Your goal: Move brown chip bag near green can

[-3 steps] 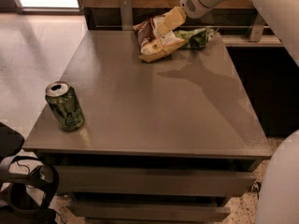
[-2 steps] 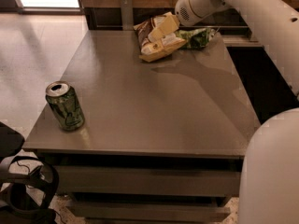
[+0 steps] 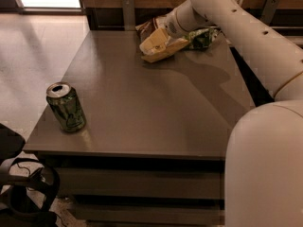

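Swung lower and further left than a moment ago, reaching down from the upper right with the tool (image 3: 158, 40) at the brown chip bag (image 3: 166, 48) by the far edge of the grey worktop (image 3: 156, 108); cannot tell whether clenched or released. Leaves that bag roughly where it lay before, well apart from the green can (image 3: 66, 107) upright at the near left corner, just beside a green snack bag (image 3: 203, 37). Backed by wood panelling, with pale shiny floor (image 3: 38, 56) to the left.

We saw a grey table (image 3: 156, 108), the green can (image 3: 66, 107) upright near its front-left corner, the brown chip bag (image 3: 163, 54) at the far edge — well apart from the can, the gripper (image 3: 158, 40) down on that bag, a green snack bag (image 3: 203, 37) just beside it.
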Robot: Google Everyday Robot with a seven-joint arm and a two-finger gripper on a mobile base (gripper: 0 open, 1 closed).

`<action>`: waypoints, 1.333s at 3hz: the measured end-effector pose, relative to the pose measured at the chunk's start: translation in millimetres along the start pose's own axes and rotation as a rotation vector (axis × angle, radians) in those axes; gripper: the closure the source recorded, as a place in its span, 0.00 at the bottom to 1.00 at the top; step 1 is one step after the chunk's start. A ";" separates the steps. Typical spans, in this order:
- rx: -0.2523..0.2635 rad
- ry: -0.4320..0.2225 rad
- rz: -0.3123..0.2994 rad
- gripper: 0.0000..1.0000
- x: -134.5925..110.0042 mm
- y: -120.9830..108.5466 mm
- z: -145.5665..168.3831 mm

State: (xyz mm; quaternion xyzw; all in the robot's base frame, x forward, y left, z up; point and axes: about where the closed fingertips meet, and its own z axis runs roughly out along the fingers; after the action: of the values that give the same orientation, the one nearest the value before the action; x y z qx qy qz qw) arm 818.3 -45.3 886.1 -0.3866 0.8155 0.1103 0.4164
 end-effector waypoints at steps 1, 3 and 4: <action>-0.015 -0.014 0.016 0.00 1.3 5.7 19.6; 0.004 -0.017 0.080 0.04 8.4 8.7 50.5; -0.002 -0.016 0.073 0.27 8.6 10.7 52.1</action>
State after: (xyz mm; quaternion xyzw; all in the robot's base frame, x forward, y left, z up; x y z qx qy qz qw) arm 838.5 -16.5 845.2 -0.3559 0.8256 0.1293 0.4183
